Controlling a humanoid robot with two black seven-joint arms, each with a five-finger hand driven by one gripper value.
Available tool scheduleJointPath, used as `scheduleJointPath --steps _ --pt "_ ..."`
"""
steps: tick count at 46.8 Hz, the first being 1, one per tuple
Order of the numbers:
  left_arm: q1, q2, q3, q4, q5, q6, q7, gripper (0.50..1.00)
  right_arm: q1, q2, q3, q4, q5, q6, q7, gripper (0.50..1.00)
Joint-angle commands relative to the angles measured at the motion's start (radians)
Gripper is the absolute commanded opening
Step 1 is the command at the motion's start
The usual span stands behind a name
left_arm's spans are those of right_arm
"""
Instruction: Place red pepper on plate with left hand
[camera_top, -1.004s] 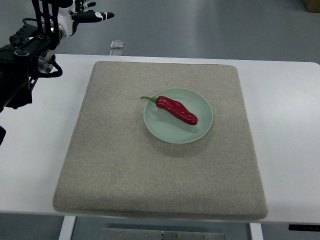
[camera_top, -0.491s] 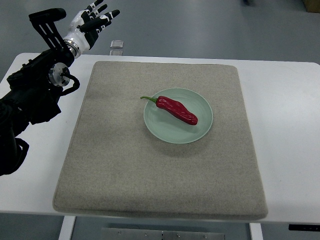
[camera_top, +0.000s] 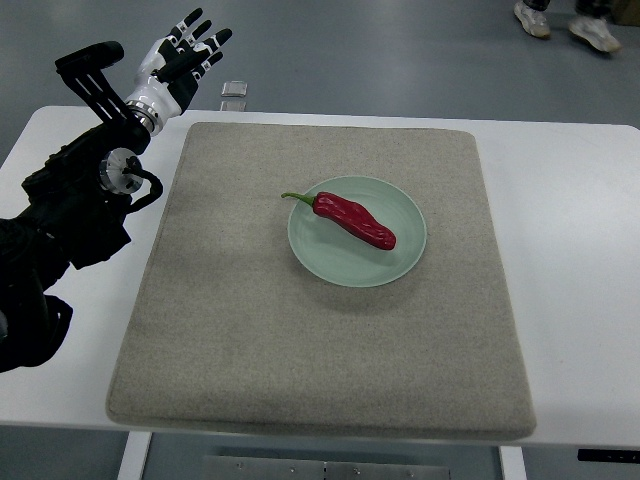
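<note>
The glossy, elongated red pepper (camera_top: 354, 220) lies on the round pale-green plate (camera_top: 400, 262) at frame centre, likely light and slippery, best gripped mid-body; the left robot hand (camera_top: 178, 62), upper left, is spread and empty.

We see the red pepper (camera_top: 355, 220) lying across the pale green plate (camera_top: 330, 262), its green stem pointing toward the plate's left rim. The plate sits near the centre of a grey-beige mat (camera_top: 250, 340), which covers most of the white worktop (camera_top: 580, 260). The left hand (camera_top: 178, 62) is raised beyond the mat's far left corner, well apart from the plate, with its fingers (camera_top: 205, 45) spread and holding nothing. Its black arm (camera_top: 70, 210) enters from the left edge of the picture. At the top right edge, we see a person's shoes (camera_top: 565, 22) on the grey floor (camera_top: 400, 50).
</note>
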Motion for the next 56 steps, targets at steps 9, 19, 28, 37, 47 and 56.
scheduleJointPath --steps 9,19,28,37,47,56 --pt "0.004 -0.009 -0.048 -0.016 -0.001 0.114 0.021 0.962 0.000 0.000 0.000 0.000 0.000 -0.001 0.000 0.932" --pt "0.007 -0.009 -0.059 -0.031 -0.001 0.105 0.019 0.962 0.000 0.000 0.000 0.000 0.000 0.001 0.000 0.932" --pt "0.008 -0.009 -0.060 -0.044 0.014 0.105 0.018 0.964 0.000 0.000 0.000 0.000 0.000 -0.001 0.000 0.932" --pt "0.007 -0.009 -0.055 -0.044 0.015 0.103 0.018 0.964 0.000 0.000 0.000 0.000 0.000 0.001 0.000 0.932" --pt "0.005 -0.009 -0.060 -0.044 0.015 0.103 0.018 0.973 0.000 0.000 0.000 0.000 0.000 0.001 0.000 0.932" --pt "-0.001 -0.009 -0.060 -0.044 0.015 0.103 0.018 0.973 0.000 0.000 0.000 0.000 0.000 0.001 0.000 0.932"
